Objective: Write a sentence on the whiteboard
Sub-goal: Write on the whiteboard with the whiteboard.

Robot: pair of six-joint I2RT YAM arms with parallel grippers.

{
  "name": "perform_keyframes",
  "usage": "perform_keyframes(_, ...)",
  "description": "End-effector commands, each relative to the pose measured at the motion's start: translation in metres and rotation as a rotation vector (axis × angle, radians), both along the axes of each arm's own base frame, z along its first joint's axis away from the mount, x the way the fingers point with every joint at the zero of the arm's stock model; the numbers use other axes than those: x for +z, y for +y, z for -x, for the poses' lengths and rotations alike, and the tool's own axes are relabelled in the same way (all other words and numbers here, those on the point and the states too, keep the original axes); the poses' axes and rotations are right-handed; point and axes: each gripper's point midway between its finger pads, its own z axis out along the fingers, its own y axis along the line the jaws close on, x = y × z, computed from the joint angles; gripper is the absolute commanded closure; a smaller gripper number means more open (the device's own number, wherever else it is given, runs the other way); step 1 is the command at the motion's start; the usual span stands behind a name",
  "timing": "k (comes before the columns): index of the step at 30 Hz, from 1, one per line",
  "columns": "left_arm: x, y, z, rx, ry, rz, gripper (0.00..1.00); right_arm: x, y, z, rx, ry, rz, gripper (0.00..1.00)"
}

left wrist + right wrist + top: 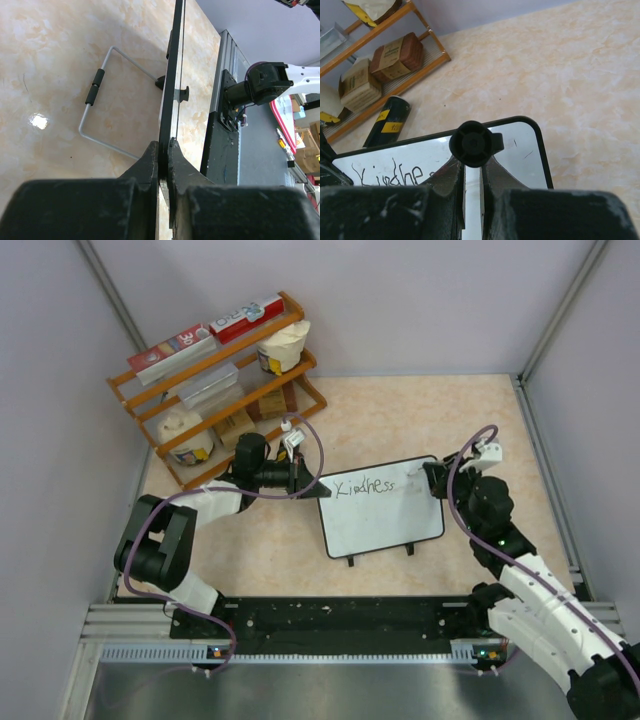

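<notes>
The whiteboard (385, 530) sits mid-table, the sentence (365, 487) reading "Kindness". The left gripper (310, 482), its arm bent in sideways, is clamped on the board's top-left edge, and the right gripper (430, 480) pinches a marker (471, 144) at its top-right. Only the left wrist view shows the wire stand (107, 95) behind the board, and the marker's tip is hidden.

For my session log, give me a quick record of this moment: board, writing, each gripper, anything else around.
whiteboard: centre of the scene
writing: one word along the top, reads roughly "Kindness"
left gripper: shut on the whiteboard's upper-left corner
right gripper: shut on a marker, at the board's upper right
background: wooden rack with boxes, rear left
</notes>
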Motion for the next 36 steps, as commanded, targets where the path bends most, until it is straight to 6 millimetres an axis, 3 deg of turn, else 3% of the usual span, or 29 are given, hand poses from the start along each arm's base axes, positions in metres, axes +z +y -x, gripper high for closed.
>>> perform_keyframes(1, -0.03, 0.005, -0.005, 0.032, -0.04, -0.086, 1.0, 0.006, -0.004, -0.003, -0.018, -0.038, -0.013, 1.0)
perform_keyframes(9, -0.029, 0.006, -0.005, 0.031, -0.041, -0.086, 1.0, -0.012, -0.008, 0.0, -0.034, 0.004, 0.003, 1.0)
perform_keyframes(20, -0.03, 0.005, -0.006, 0.033, -0.043, -0.087, 1.0, -0.023, -0.01, 0.011, -0.022, 0.018, 0.007, 1.0)
perform_keyframes(24, -0.03, 0.006, -0.006, 0.033, -0.04, -0.088, 1.0, -0.009, -0.01, 0.011, -0.021, -0.016, -0.015, 1.0)
perform_keyframes(31, -0.031, 0.006, -0.005, 0.034, -0.042, -0.089, 1.0, 0.041, -0.005, 0.013, 0.002, -0.129, -0.091, 1.0)
perform_keyframes(36, -0.031, 0.006, -0.006, 0.033, -0.04, -0.089, 1.0, 0.047, -0.002, 0.005, -0.003, -0.137, -0.1, 1.0)
